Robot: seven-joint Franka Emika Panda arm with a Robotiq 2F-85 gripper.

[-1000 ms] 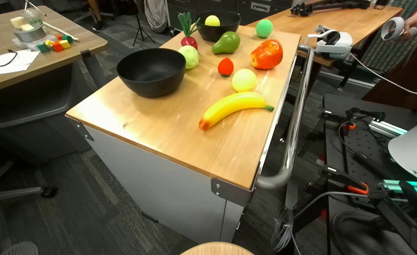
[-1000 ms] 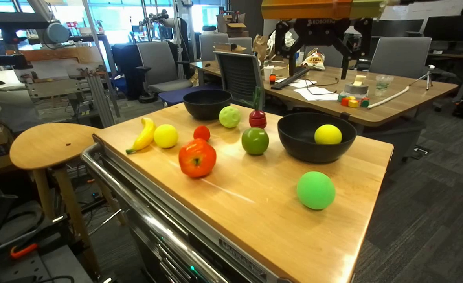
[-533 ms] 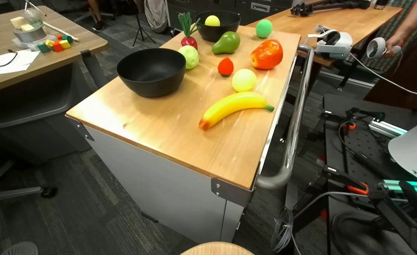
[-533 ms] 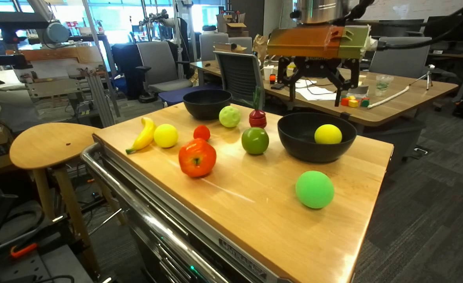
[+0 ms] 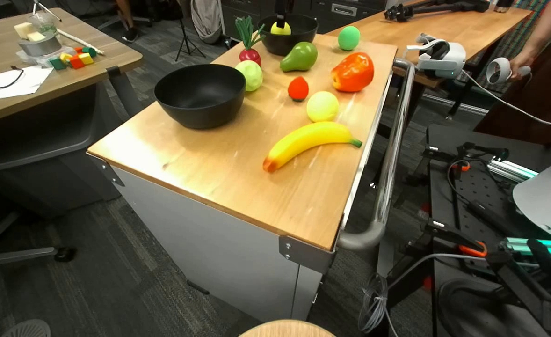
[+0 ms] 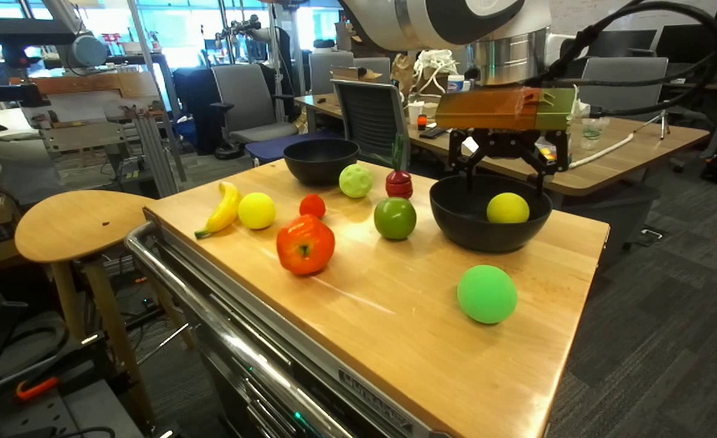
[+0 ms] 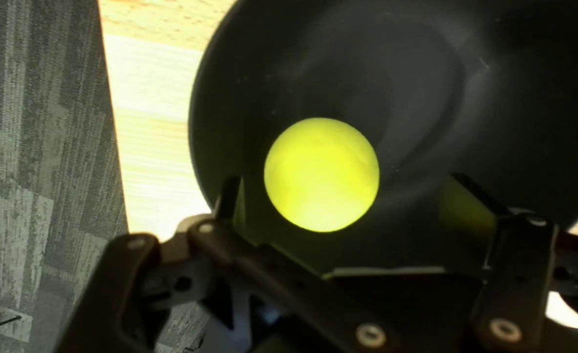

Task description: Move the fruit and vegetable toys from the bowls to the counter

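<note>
A yellow ball (image 6: 508,208) lies inside a black bowl (image 6: 486,239) on the wooden counter; it also fills the middle of the wrist view (image 7: 322,174). My gripper (image 6: 504,185) is open over this bowl, its fingertips at rim height. In the wrist view the two fingers (image 7: 350,201) stand wide apart on either side of the ball, not touching it. A second black bowl (image 5: 200,100) has nothing visible in it. On the counter lie a banana (image 5: 310,140), another yellow ball (image 5: 322,106), a strawberry (image 5: 298,88), a red pepper (image 5: 353,72) and a pear (image 5: 300,57).
A green ball (image 6: 487,294), a pale green ball (image 6: 356,181) and a red radish with leaves (image 6: 399,184) also stand on the counter (image 6: 395,353). The radish and pear are near the bowl under my gripper. A metal rail (image 5: 392,154) runs along one edge.
My gripper has come down from high above the counter to the bowl with the yellow ball, staying open. The toys and bowls show no clear movement.
</note>
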